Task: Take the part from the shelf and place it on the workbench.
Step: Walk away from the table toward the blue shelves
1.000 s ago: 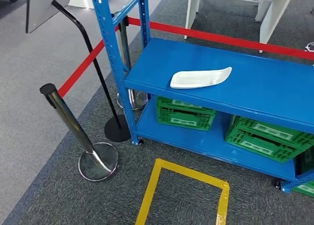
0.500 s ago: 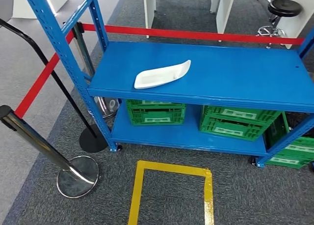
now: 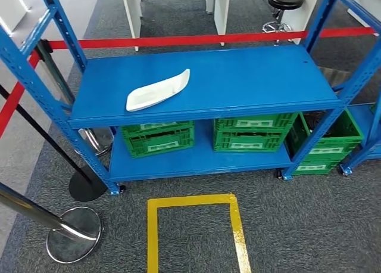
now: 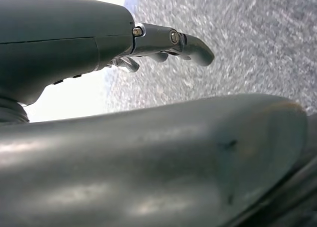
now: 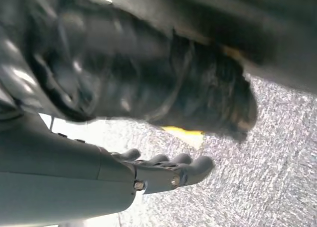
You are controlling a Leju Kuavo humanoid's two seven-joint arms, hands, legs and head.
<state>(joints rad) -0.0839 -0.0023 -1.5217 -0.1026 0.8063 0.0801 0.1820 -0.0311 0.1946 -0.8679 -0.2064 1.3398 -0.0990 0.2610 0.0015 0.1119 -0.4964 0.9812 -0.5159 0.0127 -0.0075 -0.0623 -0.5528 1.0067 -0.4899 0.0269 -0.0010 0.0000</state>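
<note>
Both hands hang empty over the grey carpet: the left hand point(image 4: 164, 41) has its fingers stretched out loosely with nothing between them, and the right hand point(image 5: 164, 170) looks the same, fingers extended and slightly apart, gripping nothing. From the head view, the white part point(image 3: 157, 90), a long shallow tray-like piece, lies flat on the upper board of the blue shelf point(image 3: 252, 76), toward its left half and turned a little on the diagonal. Under that board, on the lower level, two green crates point(image 3: 157, 137) sit side by side, and another green crate point(image 3: 325, 143) sits further right, behind the shelf's right post. A red barrier belt point(image 3: 180, 40) runs behind the shelf, and a chrome stanchion point(image 3: 67, 232) stands on the carpet at the near left. Yellow tape point(image 3: 193, 200) marks a rectangle on the floor just in front of the shelf.
</note>
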